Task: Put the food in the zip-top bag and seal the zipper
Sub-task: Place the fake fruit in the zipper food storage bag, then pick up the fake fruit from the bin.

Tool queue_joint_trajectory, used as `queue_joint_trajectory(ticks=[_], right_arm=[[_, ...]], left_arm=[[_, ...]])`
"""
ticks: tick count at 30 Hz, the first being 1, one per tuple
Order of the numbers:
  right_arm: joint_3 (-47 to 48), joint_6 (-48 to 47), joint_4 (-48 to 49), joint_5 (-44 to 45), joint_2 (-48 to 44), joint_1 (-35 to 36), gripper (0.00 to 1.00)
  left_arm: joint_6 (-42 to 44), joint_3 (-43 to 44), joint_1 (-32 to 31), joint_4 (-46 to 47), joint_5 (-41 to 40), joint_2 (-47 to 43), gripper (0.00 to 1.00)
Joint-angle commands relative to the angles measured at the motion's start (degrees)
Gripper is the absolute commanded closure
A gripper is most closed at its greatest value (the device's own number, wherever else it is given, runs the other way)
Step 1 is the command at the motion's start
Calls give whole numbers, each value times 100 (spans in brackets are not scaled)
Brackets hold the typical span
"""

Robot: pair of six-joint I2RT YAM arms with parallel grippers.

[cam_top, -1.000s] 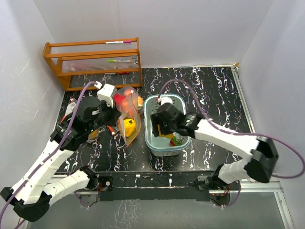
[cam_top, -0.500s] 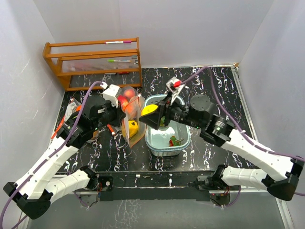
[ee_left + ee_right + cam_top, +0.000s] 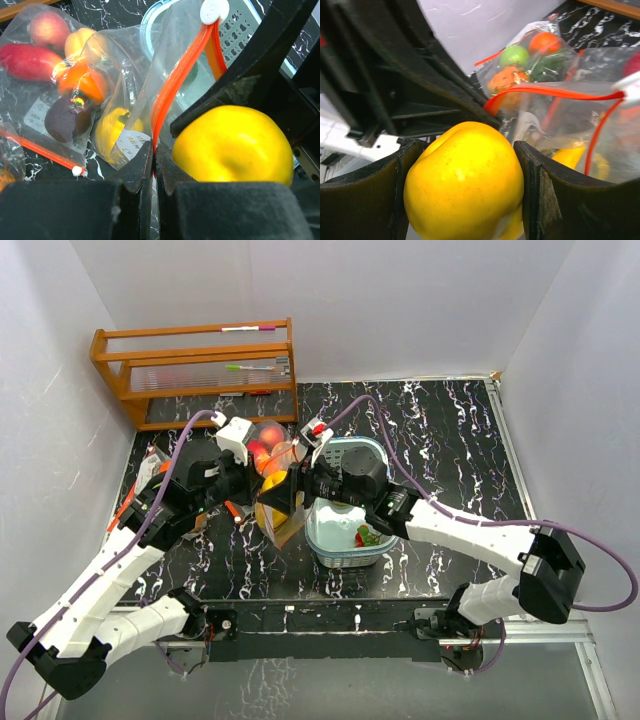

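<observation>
Gripping one yellow fruit, right gripper is clamped on its sides at the mouth of the zip-top bag, mid-worktop, left of centre. Left gripper pinched tight on the bag's orange zipper strip. One second yellow fruit inside the bag. Teal basket just beside it, toward the right edge: one red piece, one green piece.

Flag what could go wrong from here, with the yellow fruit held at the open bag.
1. The yellow fruit in the right end effector sits beside the orange zipper, not clearly inside the mouth; released now, it may fall outside the zip-top bag.
2. The left end effector pinches only the bag's thin edge; a push from the fruit could pull it free.
</observation>
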Motion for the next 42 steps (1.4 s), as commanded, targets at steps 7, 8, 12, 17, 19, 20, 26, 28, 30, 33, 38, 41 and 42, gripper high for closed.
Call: queue_joint_trajectory(ticks=[7,8,12,17,19,20,26,28,30,33,38,41,42], right_arm=[[136,-208,-810,1820,-417,94,2],[174,-237,-928,1833,-450,96,2],[237,-306,-1204,1728,-645,125,2],[276,-171,-2054,2235,-1260,269,1],[277,36,-2735,2705,-1518,272,2],[275,194,-3162,2994,-1632,272,2],[519,1351,-5732,4107,-1321,269,2],[540,1603,-6188,4137,-994,272,2],[489,1715,-6320,4024,-685,271,2],[374,1784,-6405,3816,-278,267,3],[431,1881,-6705,3769,448,267,3],[530,2029,-6946,3822,892,264,1],[518,2030,-6955,3789,1026,271,0]], left_arm=[[35,226,4,-35,84,-116,100],[36,232,4,-43,82,-110,100],[33,235,4,-14,74,-70,100],[61,269,2,-14,50,-7,100],[86,264,-3,-24,10,-27,100],[88,255,3,-30,-8,-42,100],[57,94,0,64,68,-99,100],[30,69,3,104,142,-92,100],[27,59,3,113,190,-95,100],[49,61,2,130,204,-148,100],[144,51,3,127,126,-240,100],[200,6,4,129,68,-289,100],[211,-24,4,142,65,-308,100]])
